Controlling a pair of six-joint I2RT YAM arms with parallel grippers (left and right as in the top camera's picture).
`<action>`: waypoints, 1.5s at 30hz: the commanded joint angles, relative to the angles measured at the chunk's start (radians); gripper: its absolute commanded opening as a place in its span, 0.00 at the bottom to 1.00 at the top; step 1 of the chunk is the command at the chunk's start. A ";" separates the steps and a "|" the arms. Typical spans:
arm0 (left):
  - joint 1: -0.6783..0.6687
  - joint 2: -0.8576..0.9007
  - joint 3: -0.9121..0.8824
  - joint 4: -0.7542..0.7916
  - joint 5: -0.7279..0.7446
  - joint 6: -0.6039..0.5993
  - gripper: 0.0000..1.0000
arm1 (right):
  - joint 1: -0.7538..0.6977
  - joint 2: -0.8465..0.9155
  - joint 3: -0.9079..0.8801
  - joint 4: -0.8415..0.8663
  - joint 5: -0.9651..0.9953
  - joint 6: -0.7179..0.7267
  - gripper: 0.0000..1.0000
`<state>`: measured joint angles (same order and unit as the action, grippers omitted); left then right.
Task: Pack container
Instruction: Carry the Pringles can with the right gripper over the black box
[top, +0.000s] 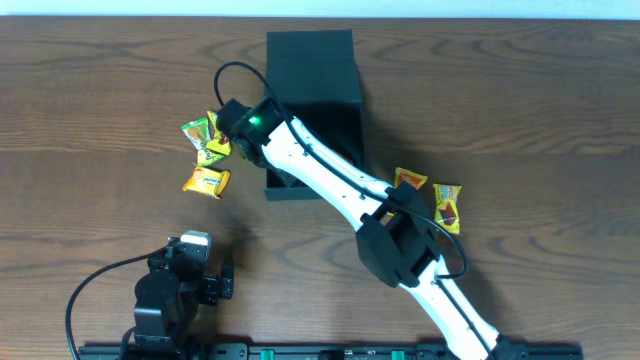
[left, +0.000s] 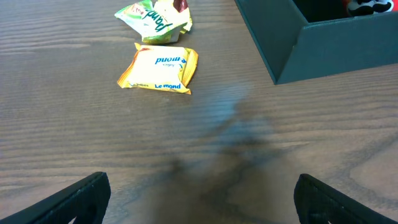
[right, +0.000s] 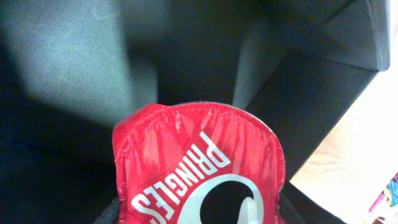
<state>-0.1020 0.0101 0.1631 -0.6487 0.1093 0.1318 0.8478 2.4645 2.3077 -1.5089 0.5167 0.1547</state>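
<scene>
And there was the container (top: 335, 125), dark and square, sitting out on the wooden table (top: 100, 100) with its flap lid (top: 310, 55) thrown back on the far side. We saw the right arm stretched across the container's near right corner, the right gripper (top: 238, 124) over that edge, and from its wrist camera we looked straight down at the dark inner walls with a red Pringles can (right: 199, 174) pinched between the fingers, foil top towards us. What else lay inside the container we could not tell; the floor was in shadow. Just left of the container lay a green packet (top: 205, 140) and, nearer to us than it, a yellow Le mond packet (left: 158, 70), flat on the wood and clear of the container's wall. To the right of the container, two more packets (top: 430, 195) lay side by side beside the right arm. The left gripper (left: 202, 205) sat near and left of the container, low over bare wood, fingers spread wide and holding nothing. A pale strip showed beyond the table's far edge, behind the container.
</scene>
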 joint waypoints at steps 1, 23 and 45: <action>-0.003 -0.006 -0.005 -0.002 0.013 0.006 0.95 | 0.010 0.023 -0.001 0.002 -0.078 -0.024 0.70; -0.003 -0.006 -0.005 -0.002 0.013 0.006 0.95 | 0.002 -0.019 0.033 0.039 -0.280 -0.086 0.99; -0.003 -0.006 -0.005 -0.002 0.013 0.006 0.95 | -0.187 -0.037 0.222 0.149 -0.603 -0.143 0.02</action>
<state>-0.1020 0.0101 0.1631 -0.6487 0.1097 0.1318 0.6640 2.4428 2.5698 -1.3838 -0.0200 0.0502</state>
